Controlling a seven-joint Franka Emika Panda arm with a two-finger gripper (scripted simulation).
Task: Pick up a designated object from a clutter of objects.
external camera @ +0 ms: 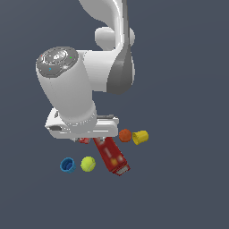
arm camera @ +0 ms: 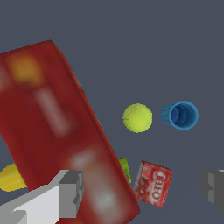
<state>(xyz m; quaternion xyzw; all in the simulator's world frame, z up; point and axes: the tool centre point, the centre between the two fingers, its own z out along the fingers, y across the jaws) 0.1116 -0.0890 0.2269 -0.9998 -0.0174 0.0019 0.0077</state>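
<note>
The blue cup (external camera: 67,165) stands upright at the exterior view's lower left, beside the yellow-green tennis ball (external camera: 88,164). In the wrist view the cup (arm camera: 180,115) shows its open mouth, with the tennis ball (arm camera: 138,117) next to it. My gripper (arm camera: 142,192) is open and empty, its grey fingers (arm camera: 70,192) spread wide. It hangs above the clutter, over the long red cracker box (arm camera: 65,131) and the little red packet (arm camera: 153,183), apart from the cup. In the exterior view the hand (external camera: 82,126) hides the fingertips.
The cracker box (external camera: 111,156) lies slanted at the middle. An orange ball (external camera: 125,135) and a yellow cup (external camera: 140,137) lie at the exterior view's right. The red packet (external camera: 83,140) peeks from under the hand. A tiny green piece (arm camera: 125,169) lies by the box.
</note>
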